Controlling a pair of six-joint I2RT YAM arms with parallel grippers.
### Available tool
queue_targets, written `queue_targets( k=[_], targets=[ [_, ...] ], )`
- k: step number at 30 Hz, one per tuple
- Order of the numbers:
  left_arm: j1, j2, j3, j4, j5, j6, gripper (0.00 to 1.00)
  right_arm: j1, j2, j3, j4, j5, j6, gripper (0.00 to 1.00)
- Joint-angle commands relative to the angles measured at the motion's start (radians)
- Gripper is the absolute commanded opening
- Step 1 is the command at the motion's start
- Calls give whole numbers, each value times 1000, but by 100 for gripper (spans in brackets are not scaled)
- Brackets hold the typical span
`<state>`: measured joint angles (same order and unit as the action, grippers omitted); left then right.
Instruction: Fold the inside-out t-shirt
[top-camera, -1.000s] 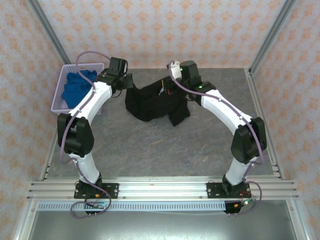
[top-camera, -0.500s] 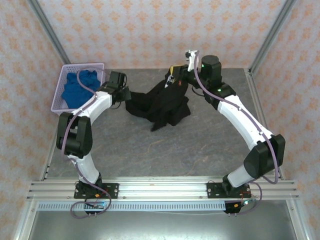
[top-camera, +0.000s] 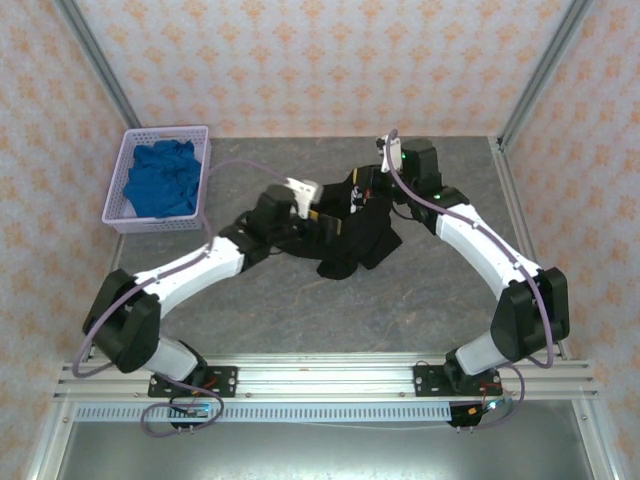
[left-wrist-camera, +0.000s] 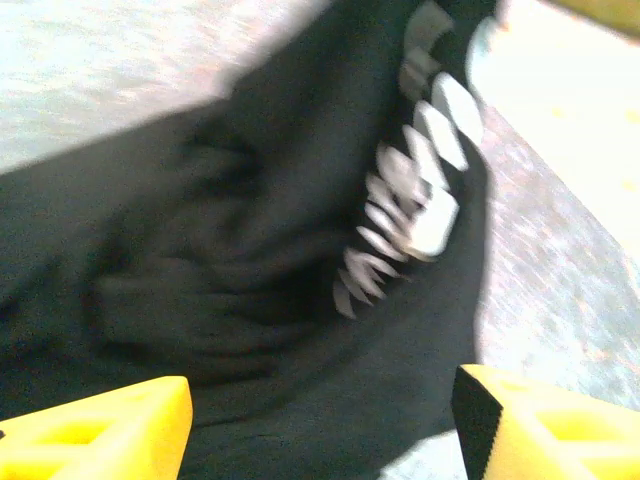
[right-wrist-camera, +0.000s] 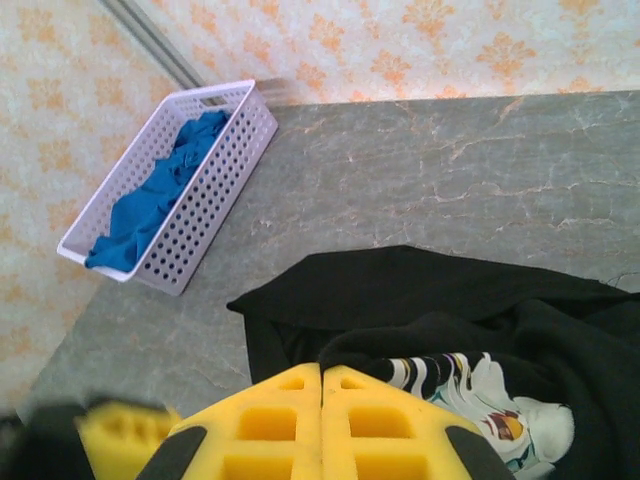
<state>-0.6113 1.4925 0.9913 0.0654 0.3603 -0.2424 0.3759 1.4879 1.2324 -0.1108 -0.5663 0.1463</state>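
Item: black t-shirt (top-camera: 352, 232), one piece, bunched in a loose heap on the grey tabletop (top-camera: 300, 310), at the far middle, well apart from the basket. We note a white printed graphic (right-wrist-camera: 480, 395) with touches of red on the cloth; the left wrist view shows the same print (left-wrist-camera: 415, 200), though blurred.

Left claw (left-wrist-camera: 320, 430): set wide, yellow fingers (left-wrist-camera: 100, 430) far apart at the lower corners of its view. The black fabric lies between and beyond them, and we see no clamping.

Right claw (right-wrist-camera: 321, 372): pressed fully together, the two yellow fingers meeting along one seam, with a raised fold of the t-shirt running right up to the tips. We log it as pinching the cloth. From above it sits at the far edge of the heap.

Also present: a lilac perforated basket (top-camera: 120, 205) at the far left corner, holding a crumpled blue cloth (top-camera: 160, 180).
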Motion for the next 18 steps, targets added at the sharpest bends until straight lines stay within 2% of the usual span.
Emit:
queue_targets(
  k=[1,2,4,8,9,14,18],
  targets=[
    [-49,79,15,149,-7,90,70,-2,-32,52,70,55,131,0],
    [-68,111,31,159,-29,112,68,-3,-32,58,80,61,166,0],
    [-94,173,60,174,-58,134,58,-2,-40,72,106,83,218,0],
    [-147,241,43,237,-94,170,22,-3,-41,149,131,119,281,0],
    [-169,232,14,262,-106,189,15,-3,-35,181,127,134,288,0],
    [-277,158,-102,293,-177,276,14,-5,32,367,96,140,288,0],
    [-304,123,-146,242,-194,291,24,-4,76,496,20,76,239,0]
  ],
)
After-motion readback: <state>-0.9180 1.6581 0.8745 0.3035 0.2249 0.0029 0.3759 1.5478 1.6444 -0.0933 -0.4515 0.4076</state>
